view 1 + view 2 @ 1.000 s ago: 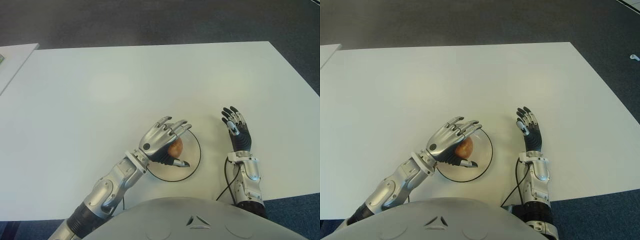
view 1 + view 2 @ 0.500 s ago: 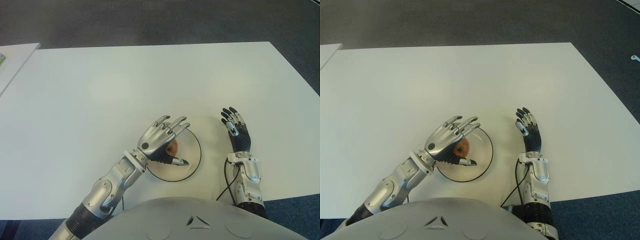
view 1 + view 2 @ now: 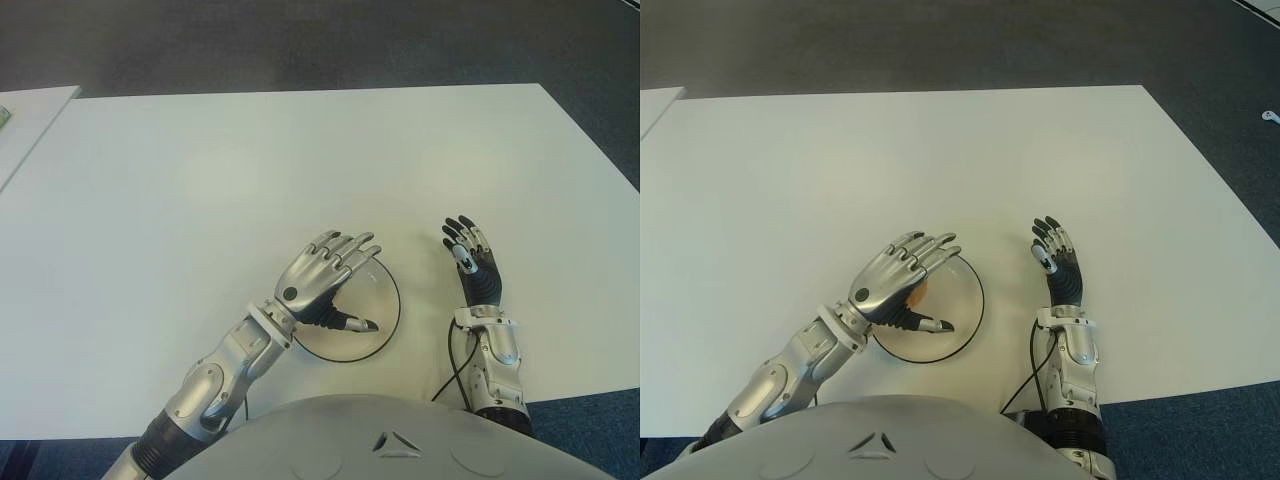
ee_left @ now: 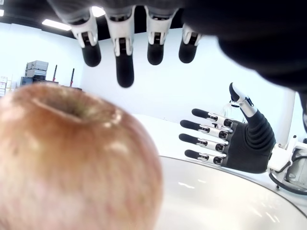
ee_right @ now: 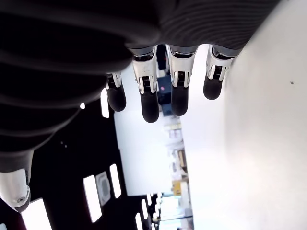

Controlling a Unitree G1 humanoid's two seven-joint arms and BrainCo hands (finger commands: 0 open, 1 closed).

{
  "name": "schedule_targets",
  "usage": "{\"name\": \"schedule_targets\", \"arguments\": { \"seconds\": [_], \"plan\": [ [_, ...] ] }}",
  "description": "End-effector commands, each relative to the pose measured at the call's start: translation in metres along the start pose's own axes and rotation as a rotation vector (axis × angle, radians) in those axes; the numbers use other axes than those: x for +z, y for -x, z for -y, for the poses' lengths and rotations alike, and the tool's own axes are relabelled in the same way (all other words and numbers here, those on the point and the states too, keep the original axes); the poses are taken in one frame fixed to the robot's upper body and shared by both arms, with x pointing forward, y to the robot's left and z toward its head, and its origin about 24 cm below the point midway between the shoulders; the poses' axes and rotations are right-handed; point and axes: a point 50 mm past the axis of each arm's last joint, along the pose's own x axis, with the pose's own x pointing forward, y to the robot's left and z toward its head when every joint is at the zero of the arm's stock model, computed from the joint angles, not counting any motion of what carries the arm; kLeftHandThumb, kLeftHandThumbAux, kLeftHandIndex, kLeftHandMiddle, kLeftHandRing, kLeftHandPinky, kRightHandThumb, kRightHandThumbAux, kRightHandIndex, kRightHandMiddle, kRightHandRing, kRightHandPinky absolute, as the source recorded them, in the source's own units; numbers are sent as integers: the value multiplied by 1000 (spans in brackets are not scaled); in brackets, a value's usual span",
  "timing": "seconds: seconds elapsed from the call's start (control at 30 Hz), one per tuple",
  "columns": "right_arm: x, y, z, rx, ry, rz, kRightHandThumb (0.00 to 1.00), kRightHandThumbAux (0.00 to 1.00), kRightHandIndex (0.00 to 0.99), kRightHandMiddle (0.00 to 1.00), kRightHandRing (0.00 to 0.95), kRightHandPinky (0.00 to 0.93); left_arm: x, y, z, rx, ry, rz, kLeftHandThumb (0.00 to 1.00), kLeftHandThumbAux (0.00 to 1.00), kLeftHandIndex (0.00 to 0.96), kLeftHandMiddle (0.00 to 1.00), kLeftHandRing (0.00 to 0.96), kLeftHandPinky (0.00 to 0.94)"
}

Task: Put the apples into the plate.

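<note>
The left hand (image 3: 322, 280) hovers over the far-left part of the plate (image 3: 385, 300), palm down, its fingers (image 4: 123, 57) stretched out straight and holding nothing; the thumb points across the plate toward the robot's right. Under the palm sits the apple (image 4: 72, 163), resting in the plate and free of the fingers (the left wrist view shows clear space between the fingertips and the fruit's stem end). From the head camera only a sliver of the apple (image 3: 917, 293) peeks out beneath the hand, on the plate's left side.

The plate is a shallow white dish with a dark rim, lying on the white table (image 3: 250, 170) close to the robot's body. Just to its right, apart from the rim, shows the right hand (image 3: 473, 260), idle, its fingers (image 5: 146, 96) extended and slightly spread, gripping nothing. A dark cable (image 3: 449, 370) runs beside its forearm toward the table's near edge.

Beyond the table's far edge lies dark carpet (image 3: 300, 45), and a second pale surface (image 3: 25, 115) shows at the far left.
</note>
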Motion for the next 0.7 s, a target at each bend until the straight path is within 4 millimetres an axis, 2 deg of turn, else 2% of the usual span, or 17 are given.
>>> {"name": "schedule_targets", "arguments": {
  "seconds": [0.03,0.7],
  "plan": [
    [-24,17,1,-24,-28,-146,194,528,128,196,126,80,-1,2,1,-25,-11,-13,203,313,0,0,0,0],
    [-28,20,-4,-28,-10,-159,188,542,118,195,130,88,-8,6,3,-24,-12,-40,202,315,0,0,0,0]
  ]
}}
